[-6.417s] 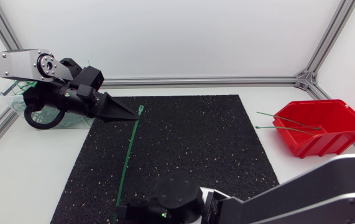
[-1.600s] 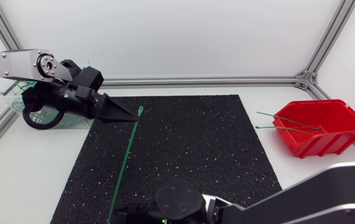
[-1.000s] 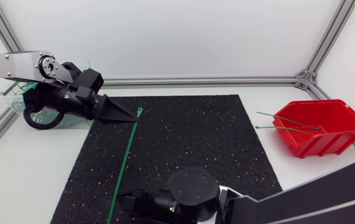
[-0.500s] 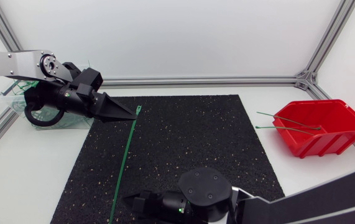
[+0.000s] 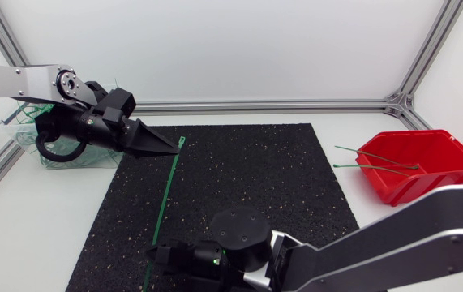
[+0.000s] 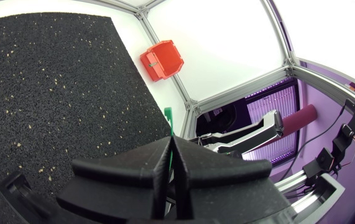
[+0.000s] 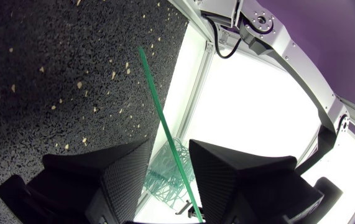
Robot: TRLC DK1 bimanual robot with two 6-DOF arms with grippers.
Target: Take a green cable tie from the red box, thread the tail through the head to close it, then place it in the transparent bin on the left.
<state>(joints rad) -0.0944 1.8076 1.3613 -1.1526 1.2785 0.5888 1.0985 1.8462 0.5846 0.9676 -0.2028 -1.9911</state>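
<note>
Head of cable tie point(image 5: 165, 199) in left hand point(image 5: 175, 152).

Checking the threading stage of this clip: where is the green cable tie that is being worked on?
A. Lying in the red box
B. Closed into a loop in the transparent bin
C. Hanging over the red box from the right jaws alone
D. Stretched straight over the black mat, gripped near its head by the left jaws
D: the green cable tie runs straight above the black mat, pinched near its head in the shut left jaws, with its tail passing between the open right jaws.
</note>
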